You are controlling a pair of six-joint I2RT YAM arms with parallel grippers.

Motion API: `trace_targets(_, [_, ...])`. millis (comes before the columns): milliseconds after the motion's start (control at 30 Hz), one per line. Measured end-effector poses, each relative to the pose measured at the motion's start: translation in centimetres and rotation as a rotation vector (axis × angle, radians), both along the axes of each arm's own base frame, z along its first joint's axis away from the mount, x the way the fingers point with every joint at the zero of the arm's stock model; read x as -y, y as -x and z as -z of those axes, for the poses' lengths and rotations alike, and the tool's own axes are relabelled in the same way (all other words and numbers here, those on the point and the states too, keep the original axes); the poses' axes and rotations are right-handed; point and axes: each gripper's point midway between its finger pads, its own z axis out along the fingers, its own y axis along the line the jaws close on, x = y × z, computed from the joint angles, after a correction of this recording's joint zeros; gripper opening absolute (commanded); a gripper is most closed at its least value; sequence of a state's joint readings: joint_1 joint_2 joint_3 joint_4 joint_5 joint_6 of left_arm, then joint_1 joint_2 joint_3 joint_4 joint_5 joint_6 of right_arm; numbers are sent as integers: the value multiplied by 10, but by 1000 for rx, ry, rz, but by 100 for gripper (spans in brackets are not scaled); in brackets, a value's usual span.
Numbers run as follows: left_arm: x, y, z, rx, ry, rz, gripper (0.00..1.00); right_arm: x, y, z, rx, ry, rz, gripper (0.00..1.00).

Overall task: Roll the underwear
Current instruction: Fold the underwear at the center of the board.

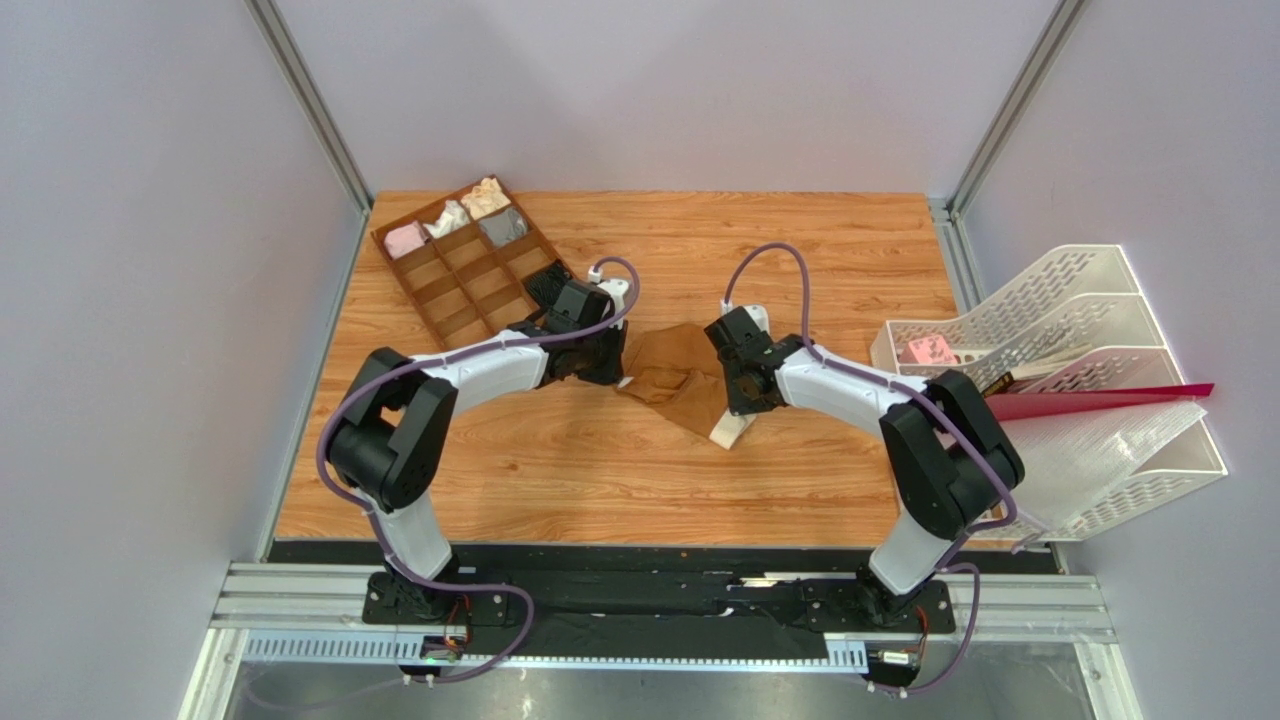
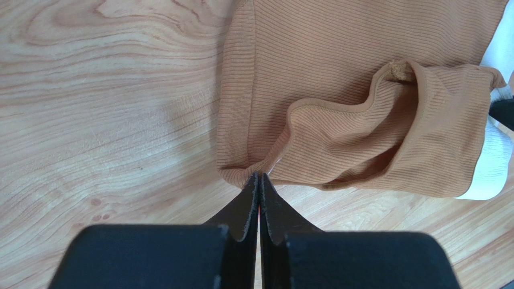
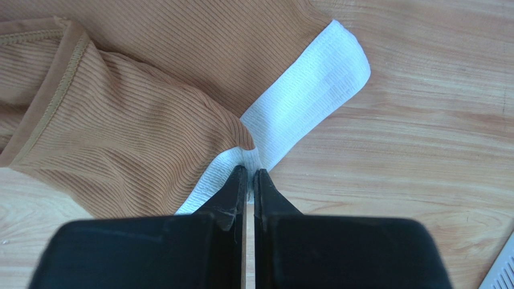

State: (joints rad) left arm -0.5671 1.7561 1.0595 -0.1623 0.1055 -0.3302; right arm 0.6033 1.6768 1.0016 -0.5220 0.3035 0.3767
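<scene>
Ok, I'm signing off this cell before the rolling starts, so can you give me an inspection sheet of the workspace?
Surface: wooden table, no spills seen.
Job's things: underwear lies crumpled mid-table, brown, with its cream band on the right arm's side.
Clutter: compartment tray at far left, fabric bundles in its far row; white stacked trays at right, holding a red folder.
Grippers: left gripper shut on the underwear's brown hem; right gripper shut on the cream band.
Cables: purple cables loop above both wrists, off the fabric.
Surroundings: grey walls, metal frame posts.
</scene>
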Motion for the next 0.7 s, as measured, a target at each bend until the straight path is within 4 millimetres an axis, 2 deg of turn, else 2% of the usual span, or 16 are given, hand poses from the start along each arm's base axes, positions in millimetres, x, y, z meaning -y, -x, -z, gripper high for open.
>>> trace_targets(233, [0,0,-4,3,5,-4,0,-1,-1,-24,33,-28,-7,0])
trace_targets(433, [9,-16,-33,38,23,-8,0,-5,-11,-42,67,-37,-20,0])
trace_targets(567, [15,-26,-50,66,37,-11,0,0,-17,-45,76,-30,-10,0])
trace_targets(700, [20,-34,-52,64,36,-10,0,7,-23,-42,68,-18,7,0])
